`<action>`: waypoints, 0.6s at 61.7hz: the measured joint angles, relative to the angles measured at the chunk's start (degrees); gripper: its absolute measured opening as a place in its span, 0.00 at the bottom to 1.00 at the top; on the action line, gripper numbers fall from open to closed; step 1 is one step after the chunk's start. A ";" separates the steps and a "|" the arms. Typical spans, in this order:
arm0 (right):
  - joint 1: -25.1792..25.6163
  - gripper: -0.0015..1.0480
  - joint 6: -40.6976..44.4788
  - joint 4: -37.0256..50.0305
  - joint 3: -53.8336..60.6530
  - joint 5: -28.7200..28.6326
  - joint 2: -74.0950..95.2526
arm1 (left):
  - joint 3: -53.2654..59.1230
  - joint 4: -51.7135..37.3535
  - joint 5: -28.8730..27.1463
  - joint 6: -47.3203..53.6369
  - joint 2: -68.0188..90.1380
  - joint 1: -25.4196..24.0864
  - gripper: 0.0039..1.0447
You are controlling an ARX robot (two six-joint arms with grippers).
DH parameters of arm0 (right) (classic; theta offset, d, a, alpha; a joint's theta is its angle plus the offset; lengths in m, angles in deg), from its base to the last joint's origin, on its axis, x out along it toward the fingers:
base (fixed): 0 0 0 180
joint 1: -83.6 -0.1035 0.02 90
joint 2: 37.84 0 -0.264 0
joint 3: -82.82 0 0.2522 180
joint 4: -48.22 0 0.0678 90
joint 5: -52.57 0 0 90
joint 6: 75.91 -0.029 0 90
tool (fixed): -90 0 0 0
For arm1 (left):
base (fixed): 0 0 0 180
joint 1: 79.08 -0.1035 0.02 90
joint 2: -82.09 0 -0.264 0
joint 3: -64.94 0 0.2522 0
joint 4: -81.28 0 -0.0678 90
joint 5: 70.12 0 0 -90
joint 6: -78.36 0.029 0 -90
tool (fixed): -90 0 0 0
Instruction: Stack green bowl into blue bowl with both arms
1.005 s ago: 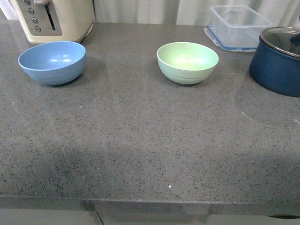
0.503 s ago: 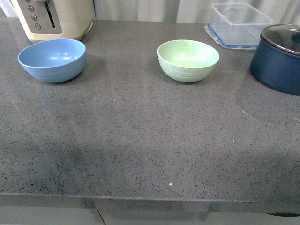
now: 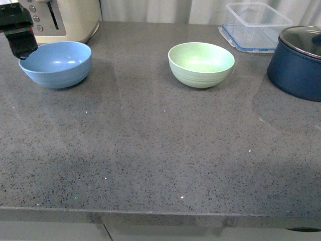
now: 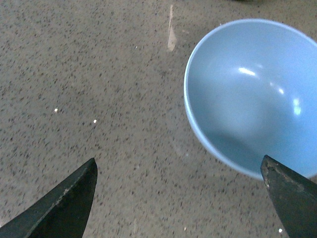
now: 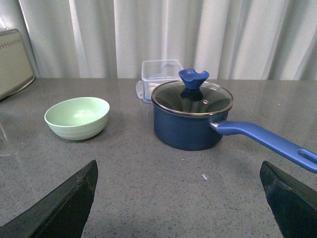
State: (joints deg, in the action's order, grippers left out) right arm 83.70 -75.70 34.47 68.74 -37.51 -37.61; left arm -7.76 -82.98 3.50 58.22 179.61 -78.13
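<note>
Left wrist view shows the left gripper [image 4: 178, 166], fingers spread wide, over the grey counter [image 4: 99, 74] at the blue bowl's [image 4: 252, 94] rim, while the right gripper [image 5: 178, 168], equally wide and empty, faces the green bowl [image 5: 77, 117], which stands beside the navy pot [image 5: 190, 124].

The blue bowl [image 3: 56, 64] is sky-blue, the green bowl [image 3: 201, 64] mint, the counter [image 3: 150, 150] speckled grey.

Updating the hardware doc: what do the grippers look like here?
The left gripper: two matte black fingers, flat and wedge-shaped, tapering to blunt points. The right gripper: same black tapered fingers. In the front view the left one's body shows as a boxy black block. No cables, markings or sleeves visible.
</note>
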 joint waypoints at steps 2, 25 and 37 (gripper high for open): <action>0.00 0.90 0.00 0.00 0.02 0.00 0.00 | -1.97 0.28 0.04 0.00 1.73 -0.22 0.94; 0.00 0.90 0.00 0.00 0.00 0.00 0.00 | -16.41 3.19 0.39 0.13 14.12 -1.44 0.94; 0.00 0.90 0.00 0.00 0.02 0.02 0.00 | -22.05 4.46 0.50 0.15 19.10 -1.60 0.94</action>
State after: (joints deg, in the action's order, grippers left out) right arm 83.70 -75.70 34.47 68.76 -37.48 -37.61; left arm -29.81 -78.53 4.00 58.38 198.71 -79.72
